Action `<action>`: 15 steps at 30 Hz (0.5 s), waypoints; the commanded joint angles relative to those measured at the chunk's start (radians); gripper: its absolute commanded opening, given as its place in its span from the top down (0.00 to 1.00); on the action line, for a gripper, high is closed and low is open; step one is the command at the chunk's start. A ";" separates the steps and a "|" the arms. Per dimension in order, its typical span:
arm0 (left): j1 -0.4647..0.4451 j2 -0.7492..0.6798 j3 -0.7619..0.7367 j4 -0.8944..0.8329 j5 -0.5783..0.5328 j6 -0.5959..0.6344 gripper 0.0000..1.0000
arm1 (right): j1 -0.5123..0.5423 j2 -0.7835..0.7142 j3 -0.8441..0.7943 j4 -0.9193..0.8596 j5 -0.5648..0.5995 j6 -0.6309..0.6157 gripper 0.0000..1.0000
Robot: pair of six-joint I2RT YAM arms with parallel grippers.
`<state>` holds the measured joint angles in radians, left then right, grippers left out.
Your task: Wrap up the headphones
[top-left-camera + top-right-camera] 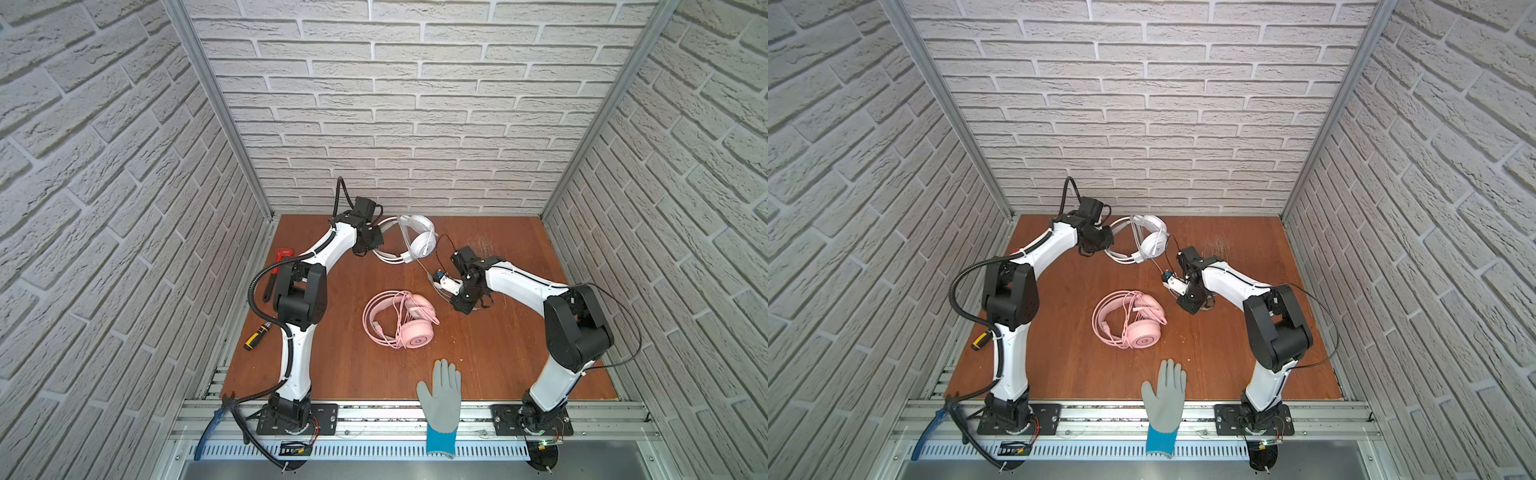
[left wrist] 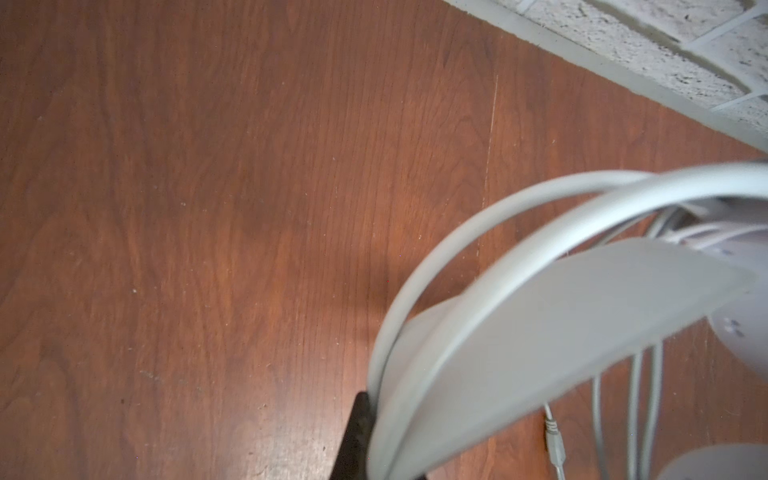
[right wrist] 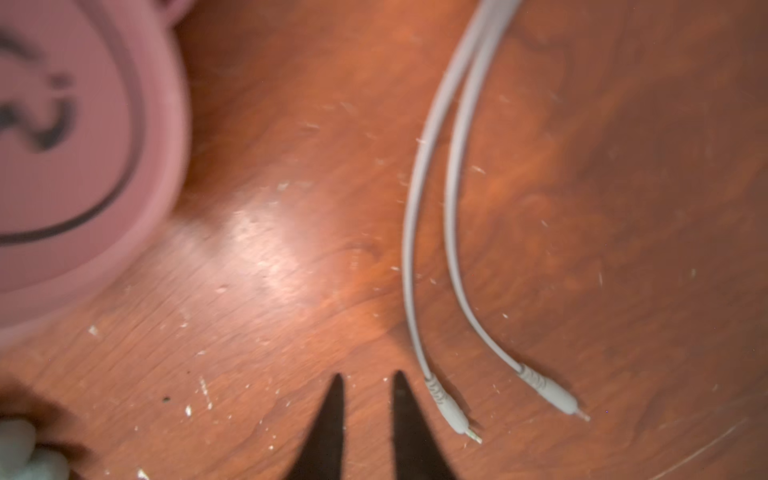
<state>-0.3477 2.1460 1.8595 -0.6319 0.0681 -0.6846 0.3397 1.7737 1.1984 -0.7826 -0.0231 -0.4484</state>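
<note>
In both top views the white headphones (image 1: 422,243) (image 1: 1152,243) are at the back of the table. My left gripper (image 1: 372,241) (image 2: 386,436) is shut on their double headband (image 2: 457,249); only one black finger (image 2: 357,432) shows beside the band. The pink headphones (image 1: 411,320) (image 1: 1138,320) lie mid-table with their cable looped around them. My right gripper (image 1: 436,279) (image 3: 369,376) hovers low to the right of the two headsets, slightly open with nothing between its jaws. Two ends of the white cable (image 3: 419,208) lie just beside its fingertips, each ending in a jack plug (image 3: 453,415).
A red pipe wrench (image 1: 282,255) and a yellow-black screwdriver (image 1: 257,334) lie at the table's left edge, beside the left arm. A grey glove with a blue cuff (image 1: 442,399) overhangs the front edge. Blue-handled pliers (image 1: 212,428) rest on the front rail. Brick walls enclose three sides.
</note>
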 commanded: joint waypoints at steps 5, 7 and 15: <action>0.004 -0.016 0.026 0.034 0.012 -0.002 1.00 | -0.056 0.025 0.010 -0.073 0.064 -0.062 0.57; 0.005 -0.013 0.025 0.035 0.014 -0.002 1.00 | -0.063 0.030 -0.003 -0.081 0.059 -0.091 0.56; 0.002 -0.012 0.029 0.034 0.019 -0.001 1.00 | -0.085 0.089 0.000 -0.040 0.099 -0.092 0.57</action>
<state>-0.3477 2.1460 1.8595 -0.6373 0.0673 -0.6830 0.2646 1.8420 1.1927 -0.8265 0.0494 -0.5297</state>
